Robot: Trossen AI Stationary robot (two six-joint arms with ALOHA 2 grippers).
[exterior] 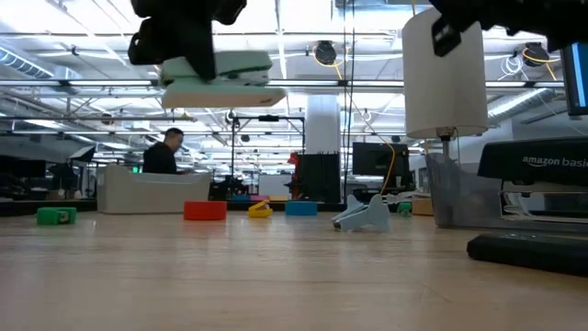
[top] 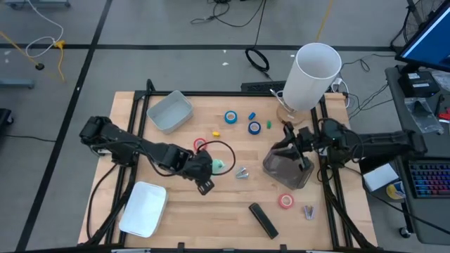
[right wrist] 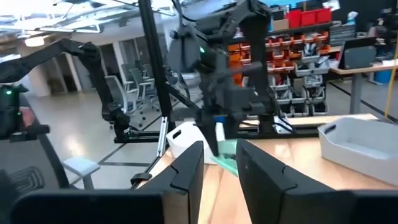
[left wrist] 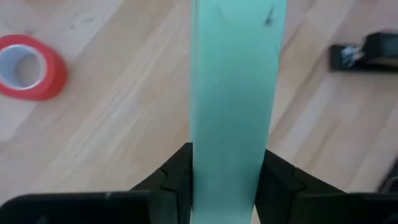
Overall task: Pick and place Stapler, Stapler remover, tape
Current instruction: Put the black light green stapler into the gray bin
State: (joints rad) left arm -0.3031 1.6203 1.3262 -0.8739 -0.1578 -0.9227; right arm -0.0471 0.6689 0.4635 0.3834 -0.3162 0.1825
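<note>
My left gripper (top: 209, 167) is shut on a mint-green stapler (top: 221, 166), which the low view shows as the stapler (exterior: 216, 78) lifted well above the table. My right gripper (right wrist: 219, 167) is open with nothing between its fingers, above the clear bin (top: 288, 170). Two blue tape rolls (top: 230, 117) (top: 254, 127) and two red rolls (top: 200, 145) (top: 285, 201) lie flat on the wood. One red roll (left wrist: 28, 67) shows under the left wrist. A silvery staple remover (top: 242, 171) rests on the table near the stapler, and another (top: 309, 211) sits by the near right. My left gripper pinches the mint-green stapler by one end (left wrist: 227, 174) between its two fingers (left wrist: 171, 180). The fingers lie on its two long sides, and the body runs straight out away from them. The stapler is lifted clear of the table and roughly level (exterior: 220, 92).
A grey bin (top: 170, 111) sits at the far left and a white tray (top: 144, 208) at the near left. A tall white cylinder (top: 315, 74) stands at the far right. A black stapler (top: 263, 219) lies near the front edge. Small green (top: 268, 126) and yellow (top: 216, 133) bits lie mid-table.
</note>
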